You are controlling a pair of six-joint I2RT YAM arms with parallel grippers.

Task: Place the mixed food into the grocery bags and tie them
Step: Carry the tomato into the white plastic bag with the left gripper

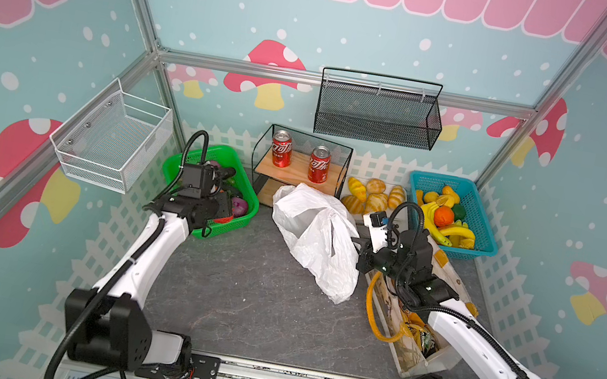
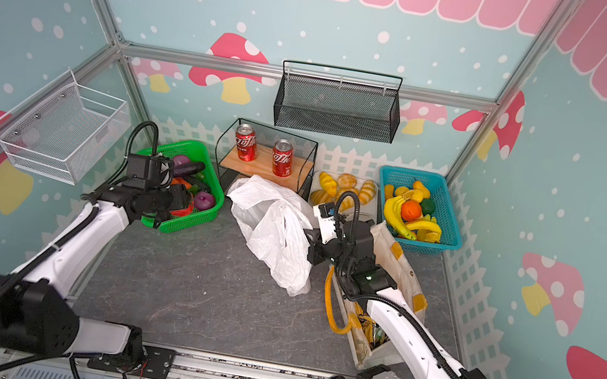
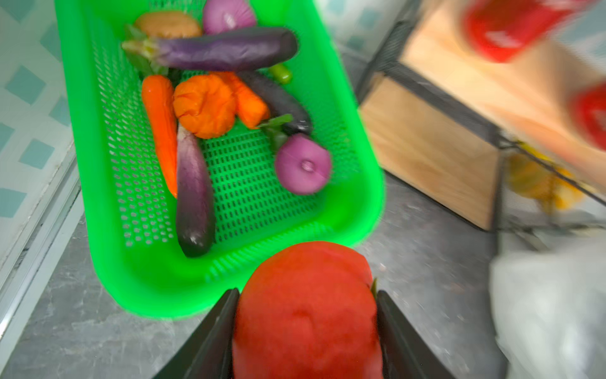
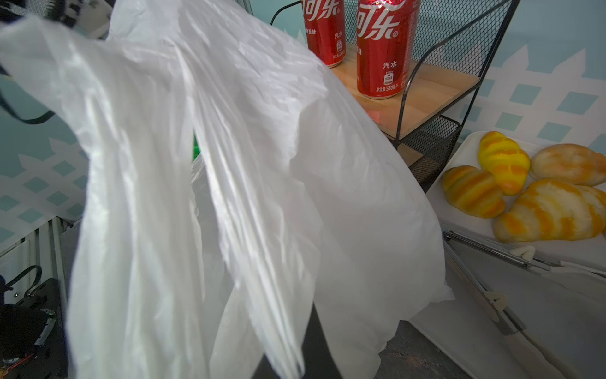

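My left gripper is shut on a round red toy vegetable, held just above the near rim of the green basket. In the basket lie a purple onion, an orange pumpkin, a carrot and aubergines. My right gripper is shut on the edge of the crinkly white plastic bag, lifting it; the bag partly hides the jaws in the right wrist view. The cream tote lies under the right arm, with snack packets in its mouth.
A black wire shelf with two red cans stands at the back. To the right of it are a tray of bread rolls and a blue fruit basket. A white wire basket and a black mesh basket hang on the walls.
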